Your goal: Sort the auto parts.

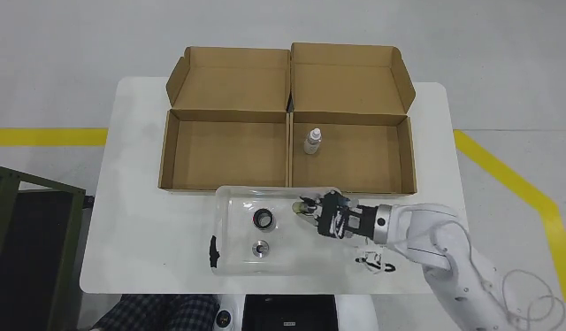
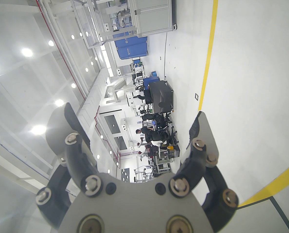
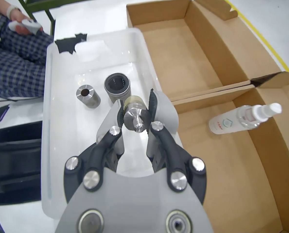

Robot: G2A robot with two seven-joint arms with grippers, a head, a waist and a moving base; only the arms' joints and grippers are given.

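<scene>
**Right pincer clamped on a fitting at the bin's far corner**

- Right pincer [image 3: 135, 113]: closed hard on a metal fitting [image 3: 134, 117], with a pad on each side of its round body. The stepped nose points back at the wrist. The pads cover the fitting's flanks. It hangs well above the bin floor.
- Top view: the pincer [image 1: 311, 209] and the fitting [image 1: 301, 208] sit at the far right corner of the clear bin [image 1: 296, 253]. They are just beside the rim that meets the right cardboard box [image 1: 363, 158].
- Other parts in the bin: a black-bored sleeve [image 3: 117, 86] and a steel cylinder [image 3: 88, 96], both upright. They stand near each other but apart, on the fitting's left. Bare bin floor [image 3: 69, 127] shows around them.
- A black scrap [image 3: 70, 43] is stuck on the bin's left end wall; its shape is ragged and hard to read.
- Boxes: the spray bottle [image 1: 313, 141] stands in the right box, near the wall shared with the left cardboard box [image 1: 225, 154]. The left box shows bare brown floor.
- A small black-and-white shape shows by the right arm. It is too small to identify.
- Left pincer [image 2: 134, 112]: jaws spread wide with nothing between them, aimed at a distant hall, away from the tabletop.
</scene>
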